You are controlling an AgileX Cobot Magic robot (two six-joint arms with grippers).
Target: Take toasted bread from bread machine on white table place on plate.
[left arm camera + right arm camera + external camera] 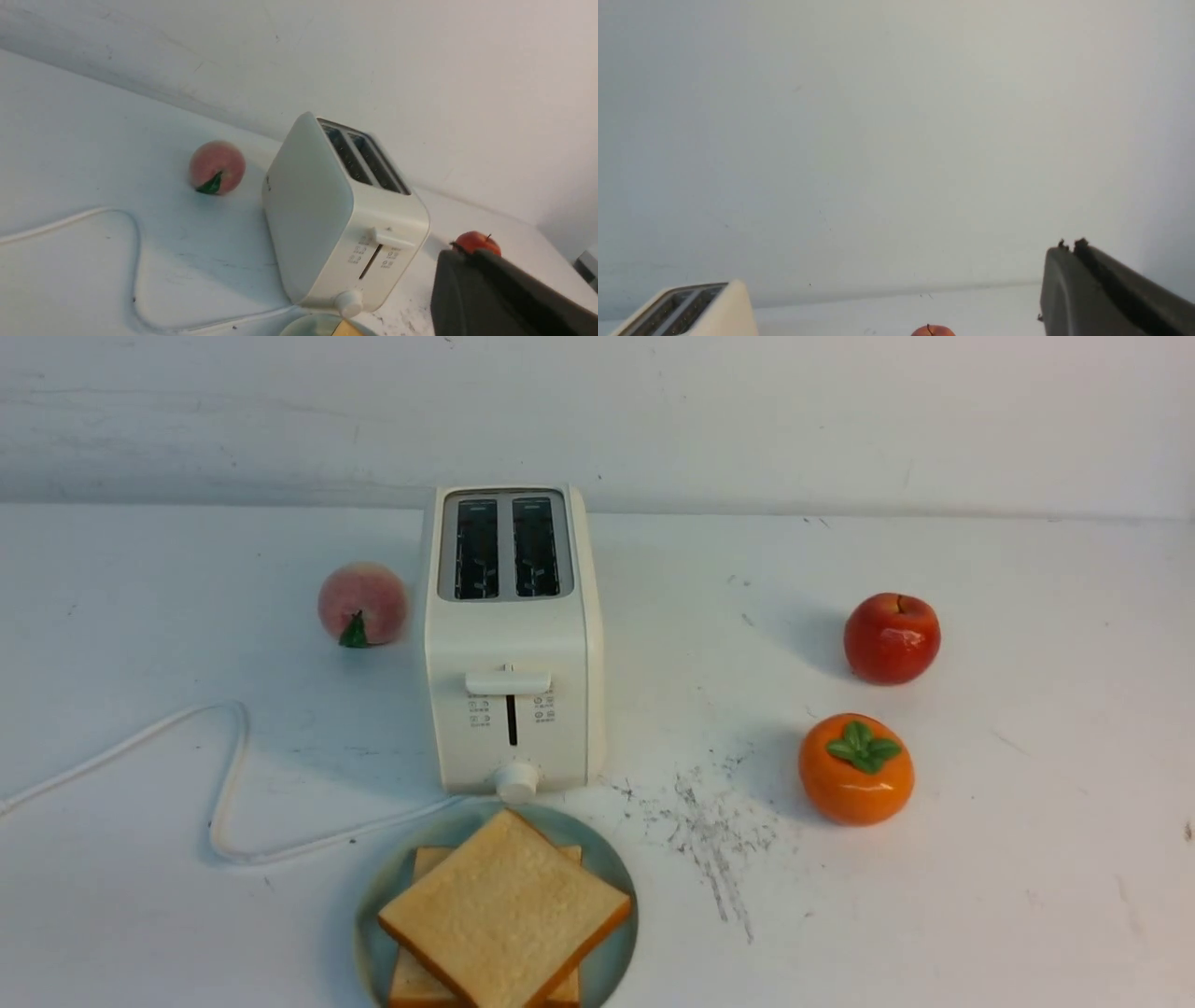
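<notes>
Front view: upper slice of toasted bread (504, 905) lies flat, turned askew across the lower slice (431, 980); both rest on the blue-green plate (618, 943), bottom of the frame, left of centre. Plate sits just in front of the bread machine (509, 709), upper centre-left, both slots showing dark; white cord (229, 784) curves to the left edge. Peach (362, 605) at upper left; red apple (892, 639) at upper right, orange persimmon (856, 770) below it, all on the white table (1008, 896). Left gripper (469, 254): fingers pressed together, nothing between. Right gripper (1071, 247): likewise pressed together, nothing between.
</notes>
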